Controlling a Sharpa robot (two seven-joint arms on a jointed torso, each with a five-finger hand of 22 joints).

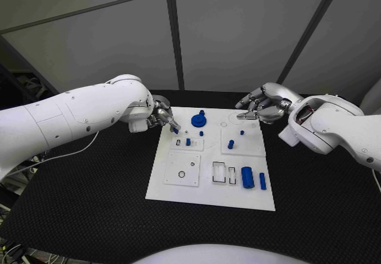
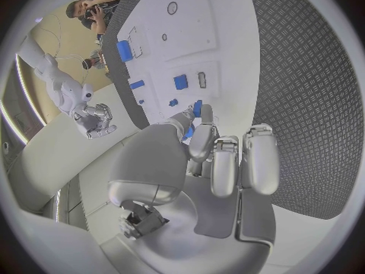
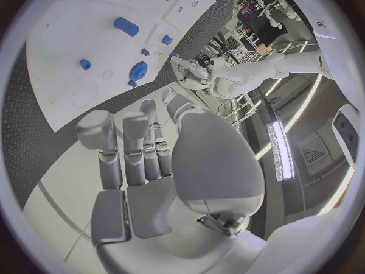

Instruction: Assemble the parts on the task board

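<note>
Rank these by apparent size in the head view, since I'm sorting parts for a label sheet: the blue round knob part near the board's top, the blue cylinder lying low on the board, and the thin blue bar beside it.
1. Blue round knob part and blue cylinder: look about alike, so no ranking between them.
2. Thin blue bar: clearly slimmest.

Smooth white task board (image 1: 199,187) lies on a rough, textured black table (image 1: 317,209).

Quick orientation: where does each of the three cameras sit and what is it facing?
Head view: on the robot's head, looking down at the board; both arms, left hand and right hand show.
Left wrist view: behind the left hand, facing the board.
Right wrist view: behind the right hand, facing the board.
All share the board.
</note>
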